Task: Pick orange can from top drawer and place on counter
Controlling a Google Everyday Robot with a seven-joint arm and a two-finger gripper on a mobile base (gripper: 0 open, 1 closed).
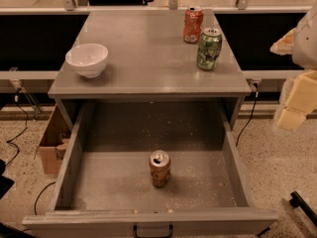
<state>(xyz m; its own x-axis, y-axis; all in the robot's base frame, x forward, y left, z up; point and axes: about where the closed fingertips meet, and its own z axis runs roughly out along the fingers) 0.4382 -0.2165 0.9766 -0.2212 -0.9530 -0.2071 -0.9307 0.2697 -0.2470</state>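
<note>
Drawer open, orange can (160, 168) standing alone inside; gripper (296, 102) off at the right edge.

From my seat I see the top drawer (111, 180) pulled fully out, its grey floor speckled with crumbs. The orange can stands upright near the middle, well apart from both side walls and from the front panel. Above it, the matte grey counter (148, 58) carries a white bowl (87, 59) near its left edge, and a red-orange can (193, 25) and a green can (209, 48) near its far right corner; the centre and front strip are bare. The gripper hangs over the speckled floor (270, 165), beside the counter's right edge and touching nothing; it is fully open. A cardboard box (51, 145) sits against the cabinet's left side.
</note>
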